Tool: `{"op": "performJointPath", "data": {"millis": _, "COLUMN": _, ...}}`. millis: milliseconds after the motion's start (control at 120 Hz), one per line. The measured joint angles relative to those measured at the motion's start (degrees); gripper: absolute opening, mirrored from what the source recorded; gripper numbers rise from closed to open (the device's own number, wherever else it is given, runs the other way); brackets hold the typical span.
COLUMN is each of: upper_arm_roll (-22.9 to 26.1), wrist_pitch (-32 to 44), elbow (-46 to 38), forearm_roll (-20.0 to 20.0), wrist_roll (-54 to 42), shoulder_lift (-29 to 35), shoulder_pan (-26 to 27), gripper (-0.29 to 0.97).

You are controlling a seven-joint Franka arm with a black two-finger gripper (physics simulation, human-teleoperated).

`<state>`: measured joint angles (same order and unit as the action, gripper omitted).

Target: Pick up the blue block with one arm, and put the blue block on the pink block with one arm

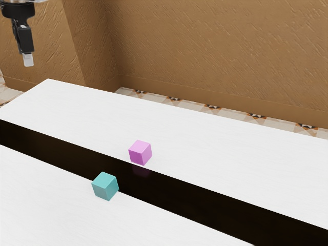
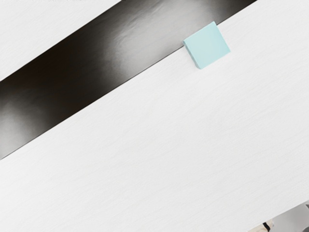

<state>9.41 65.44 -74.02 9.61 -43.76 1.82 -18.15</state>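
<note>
The blue block (image 1: 105, 185), a small teal cube, rests on the near white part of the table (image 1: 230, 148), right at the edge of a black stripe. In the wrist view the blue block (image 2: 206, 45) lies well off from the point under my hand, against the same stripe. The pink block (image 1: 140, 152) stands just across the stripe's far edge, a short way from the blue one toward the exterior view's right. My gripper (image 1: 28, 60) hangs high above the table's far corner at the exterior view's upper left, far from both blocks, holding nothing.
A wide black stripe (image 1: 205, 202) runs slantwise across the white tabletop between the two blocks. Brown walls (image 1: 215, 46) stand behind the table, with a tiled floor strip at their foot.
</note>
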Motion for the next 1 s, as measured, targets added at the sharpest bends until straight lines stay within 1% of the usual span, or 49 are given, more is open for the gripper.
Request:
{"op": "performJointPath", "data": {"millis": 133, "upper_arm_roll": -0.22, "wrist_pitch": -0.02, "elbow": 0.0, "forearm_roll": -0.17, "wrist_roll": -0.68, "shoulder_lift": 0.08, "shoulder_pan": 0.89, "gripper": 0.68}}
{"op": "performJointPath", "data": {"millis": 350, "upper_arm_roll": 0.77, "wrist_pitch": -0.36, "elbow": 0.39, "forearm_roll": -2.54, "wrist_roll": -0.16, "shoulder_lift": -0.32, "shoulder_pan": 1.39, "gripper": 0.68}}
{"op": "performJointPath", "data": {"millis": 417, "upper_arm_roll": 2.62, "wrist_pitch": -0.55, "elbow": 0.38, "forearm_roll": -2.49, "wrist_roll": 0.15, "shoulder_lift": 0.46, "shoulder_pan": 0.88, "gripper": 0.68}}
{"op": "performJointPath", "data": {"millis": 450, "upper_arm_roll": 4.39, "wrist_pitch": -0.56, "elbow": -0.68, "forearm_roll": -2.56, "wrist_roll": 0.34, "shoulder_lift": 2.44, "shoulder_pan": 0.1, "gripper": 0.68}}
{"op": "performJointPath", "data": {"millis": 483, "upper_arm_roll": 5.43, "wrist_pitch": -0.54, "elbow": -1.92, "forearm_roll": -2.73, "wrist_roll": 0.52, "shoulder_lift": 4.66, "shoulder_pan": 1.33, "gripper": 0.68}}
{"op": "performJointPath", "data": {"millis": 525, "upper_arm_roll": 6.21, "wrist_pitch": -0.47, "elbow": -5.14, "forearm_roll": -3.52, "wrist_roll": 0.72, "shoulder_lift": 8.68, "shoulder_pan": 3.94, "gripper": 0.68}}
{"op": "performJointPath", "data": {"millis": 558, "upper_arm_roll": 7.03, "wrist_pitch": -0.4, "elbow": -7.7, "forearm_roll": -4.03, "wrist_roll": 0.88, "shoulder_lift": 11.33, "shoulder_pan": 4.95, "gripper": 0.68}}
{"op": "performJointPath", "data": {"millis": 600, "upper_arm_roll": 7.85, "wrist_pitch": 0.05, "elbow": -11.85, "forearm_roll": -4.71, "wrist_roll": 1.07, "shoulder_lift": 14.7, "shoulder_pan": 5.45, "gripper": 0.68}}
{"op": "performJointPath", "data": {"millis": 642, "upper_arm_roll": 8.41, "wrist_pitch": 1.45, "elbow": -17.87, "forearm_roll": -5.87, "wrist_roll": 1.27, "shoulder_lift": 18.37, "shoulder_pan": 5.66, "gripper": 0.68}}
{"op": "performJointPath", "data": {"millis": 700, "upper_arm_roll": 9.34, "wrist_pitch": 4.09, "elbow": -25.13, "forearm_roll": -7.58, "wrist_roll": 1.72, "shoulder_lift": 21.86, "shoulder_pan": 5.79, "gripper": 0.68}}
{"op": "performJointPath", "data": {"millis": 825, "upper_arm_roll": 10.88, "wrist_pitch": 10.28, "elbow": -36.69, "forearm_roll": -10.41, "wrist_roll": 3.77, "shoulder_lift": 25.0, "shoulder_pan": 5.82, "gripper": 0.68}}
{"op": "performJointPath", "data": {"millis": 1000, "upper_arm_roll": 11.07, "wrist_pitch": 18.66, "elbow": -46.3, "forearm_roll": -12.44, "wrist_roll": 8.54, "shoulder_lift": 25.67, "shoulder_pan": 5.85, "gripper": 0.68}}
